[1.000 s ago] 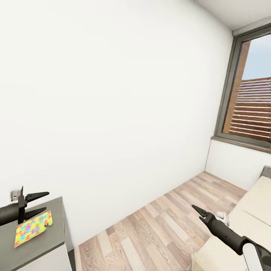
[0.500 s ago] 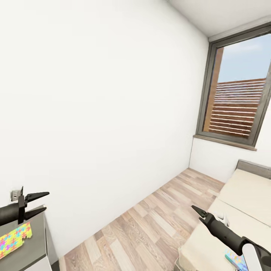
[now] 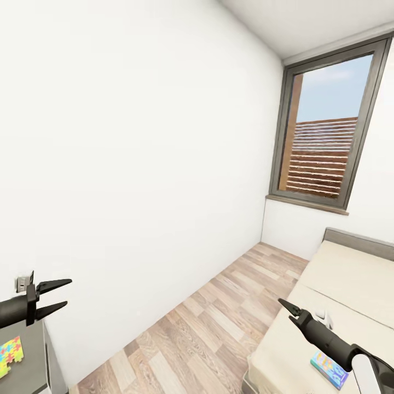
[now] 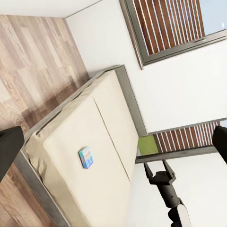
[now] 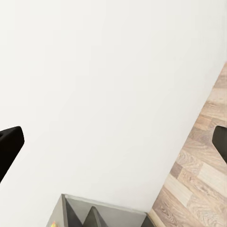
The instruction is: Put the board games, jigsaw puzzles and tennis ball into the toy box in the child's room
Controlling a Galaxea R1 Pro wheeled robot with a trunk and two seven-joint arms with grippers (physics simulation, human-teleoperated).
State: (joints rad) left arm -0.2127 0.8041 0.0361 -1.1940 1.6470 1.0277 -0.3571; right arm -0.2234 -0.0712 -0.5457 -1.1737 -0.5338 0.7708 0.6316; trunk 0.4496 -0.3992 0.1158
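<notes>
A small blue board game (image 3: pixel 330 369) lies flat on the beige bed (image 3: pixel 350 273) at the lower right, just beyond my right gripper (image 3: pixel 287 306). The left wrist view shows that gripper (image 4: pixel 155 168) with its fingers spread, open and empty. In that view the blue game (image 4: pixel 85 157) lies alone on the mattress (image 4: pixel 71 142). At the lower left, a jigsaw puzzle (image 3: pixel 10 350) lies on the table's dark grey section (image 3: pixel 34 355). My left gripper (image 3: pixel 57 295) hangs open and empty above it. The toy box and tennis ball are out of view.
A long white wall (image 3: pixel 137 164) runs along the left. A tall dark-framed window (image 3: pixel 323 158) stands at the far end above the grey headboard (image 3: pixel 355 241). A strip of wood-plank floor (image 3: pixel 208 323) lies between the wall and the bed.
The whole view has swung to the right. The table and puzzle slid toward the left edge, and the bed, window and blue game came further in. Both grippers hold the same pose.
</notes>
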